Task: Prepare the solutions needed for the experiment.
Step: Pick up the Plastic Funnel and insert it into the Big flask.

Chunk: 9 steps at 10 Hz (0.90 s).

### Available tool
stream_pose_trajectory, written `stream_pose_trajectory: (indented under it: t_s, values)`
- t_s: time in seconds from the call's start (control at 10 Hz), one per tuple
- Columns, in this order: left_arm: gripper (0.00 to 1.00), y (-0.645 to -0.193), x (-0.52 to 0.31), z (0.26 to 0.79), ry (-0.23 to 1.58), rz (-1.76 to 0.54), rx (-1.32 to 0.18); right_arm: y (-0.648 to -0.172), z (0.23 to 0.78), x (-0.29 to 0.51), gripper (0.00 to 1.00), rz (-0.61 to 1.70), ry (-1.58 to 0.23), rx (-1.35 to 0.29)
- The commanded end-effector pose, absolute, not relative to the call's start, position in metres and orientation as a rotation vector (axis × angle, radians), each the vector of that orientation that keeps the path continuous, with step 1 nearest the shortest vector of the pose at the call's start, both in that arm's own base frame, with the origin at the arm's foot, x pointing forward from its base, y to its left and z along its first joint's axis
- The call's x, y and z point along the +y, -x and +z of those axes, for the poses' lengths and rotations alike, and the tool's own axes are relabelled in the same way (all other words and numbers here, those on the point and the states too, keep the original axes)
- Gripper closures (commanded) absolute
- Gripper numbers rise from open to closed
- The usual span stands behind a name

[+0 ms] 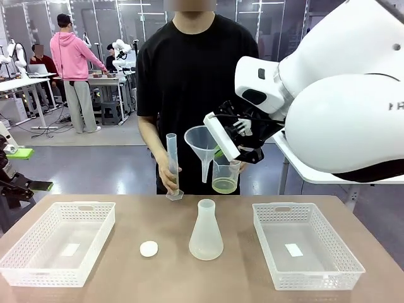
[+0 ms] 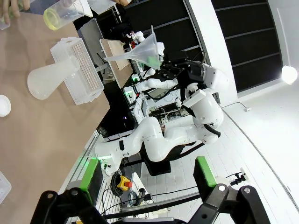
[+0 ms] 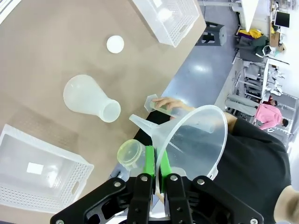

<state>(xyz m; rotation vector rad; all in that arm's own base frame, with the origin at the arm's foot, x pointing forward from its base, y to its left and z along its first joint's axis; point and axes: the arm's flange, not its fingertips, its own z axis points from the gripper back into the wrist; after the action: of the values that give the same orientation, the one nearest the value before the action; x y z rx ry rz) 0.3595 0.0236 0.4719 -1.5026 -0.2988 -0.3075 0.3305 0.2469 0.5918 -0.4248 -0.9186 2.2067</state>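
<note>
The solution (image 1: 224,185) is a shallow yellow-green layer in a small clear beaker (image 3: 131,153) that one of the person's hands holds above the table's far edge. The other hand stands a tall graduated cylinder (image 1: 172,163) on that edge. My right gripper (image 3: 156,163) is shut on the rim of a translucent funnel (image 1: 201,141), hanging in the air between cylinder and beaker, above an empty conical flask (image 1: 206,231) on the table. My left gripper (image 2: 147,177) is open with nothing in it, off the table's left end (image 1: 30,169).
Two white mesh baskets sit on the brown table, one at the left (image 1: 60,243) and one at the right (image 1: 306,243), each with a small white label inside. A small white round disc (image 1: 149,249) lies left of the flask.
</note>
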Motion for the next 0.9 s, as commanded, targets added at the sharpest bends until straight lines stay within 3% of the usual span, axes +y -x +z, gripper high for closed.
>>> stream_pose_trajectory:
  t_s: [0.0, 0.8]
  values:
    - [0.0, -0.359, 0.024, 0.474, 1.507, -0.318, -0.296, -0.344, 0.579, 0.246, 0.95, 2.202, 0.424, -0.877]
    - [0.0, -0.359, 0.024, 0.474, 1.507, -0.318, -0.296, -0.381, 0.529, 0.252, 0.95, 2.19, 0.298, -0.815]
